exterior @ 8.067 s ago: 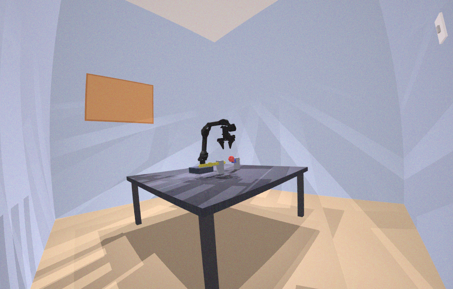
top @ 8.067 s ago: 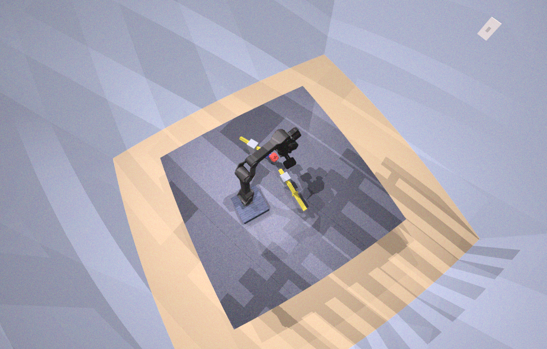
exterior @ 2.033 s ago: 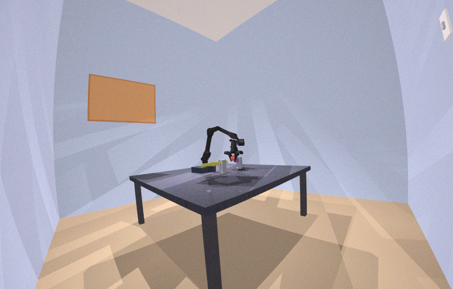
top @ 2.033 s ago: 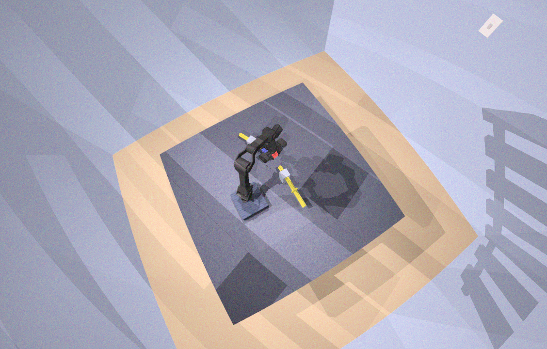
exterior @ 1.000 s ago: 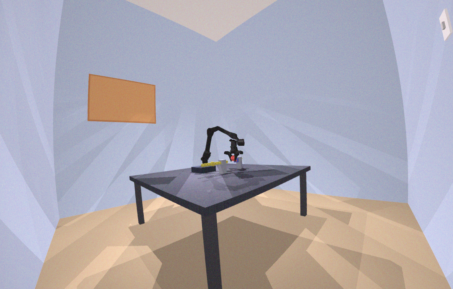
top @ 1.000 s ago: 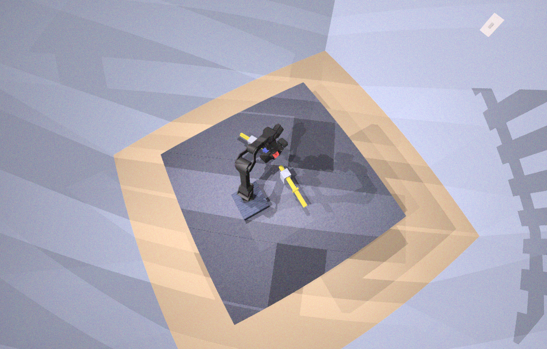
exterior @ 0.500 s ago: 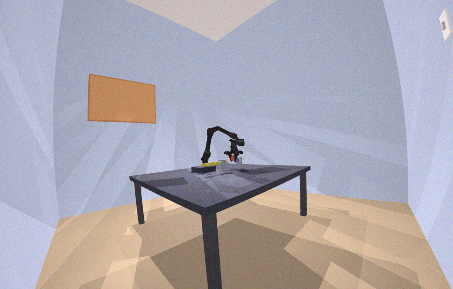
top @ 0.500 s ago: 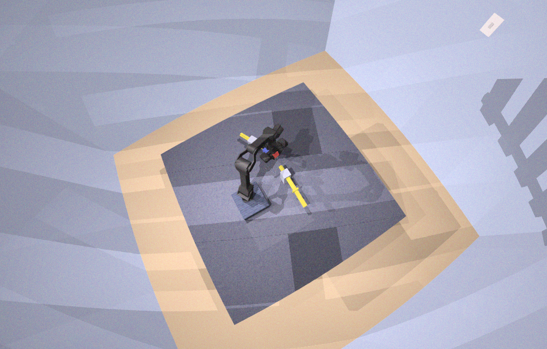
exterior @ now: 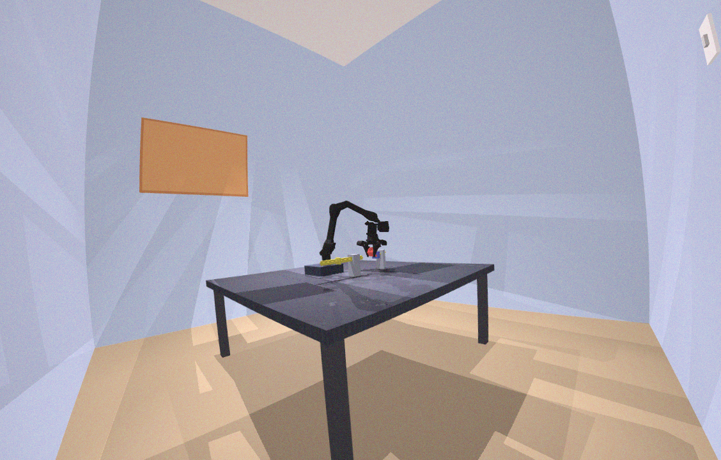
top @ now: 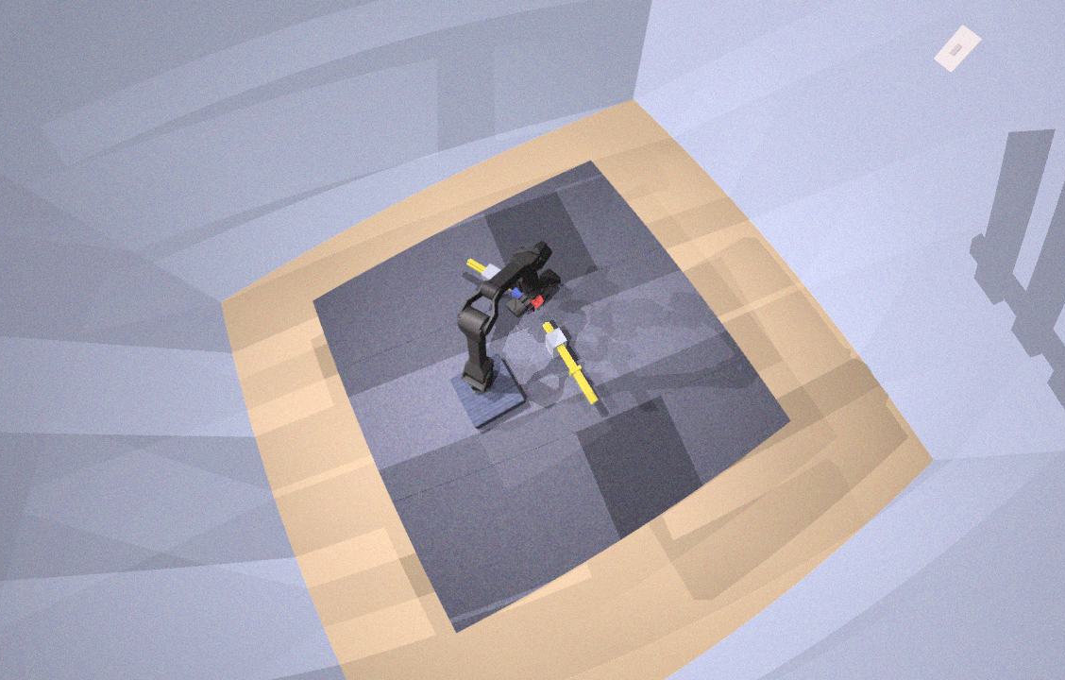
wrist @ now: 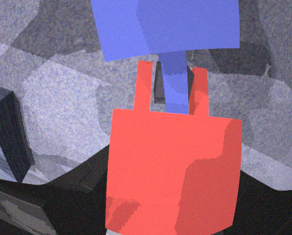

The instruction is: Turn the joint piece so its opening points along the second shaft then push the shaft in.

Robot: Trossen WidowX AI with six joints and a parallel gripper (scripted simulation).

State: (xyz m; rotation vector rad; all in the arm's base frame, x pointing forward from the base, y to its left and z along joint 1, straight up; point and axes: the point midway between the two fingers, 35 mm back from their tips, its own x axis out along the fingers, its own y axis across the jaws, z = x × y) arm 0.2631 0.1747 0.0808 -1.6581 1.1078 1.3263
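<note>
Presently, I have the pincer point(top: 535, 302) point(exterior: 371, 252) point(wrist: 159, 146) clamped on the red joint piece point(top: 537, 300) point(exterior: 371, 251) point(wrist: 165, 153), beside the blue hinge part point(top: 515, 293) point(exterior: 376, 255) point(wrist: 188, 26), probably for turning its opening toward the sliding yellow shaft point(top: 583, 382) point(exterior: 335, 261).

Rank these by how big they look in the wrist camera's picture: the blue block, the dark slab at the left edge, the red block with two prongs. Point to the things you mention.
1. Red block with two prongs point(wrist: 165, 163)
2. Blue block point(wrist: 185, 26)
3. Dark slab point(wrist: 12, 134)
</note>
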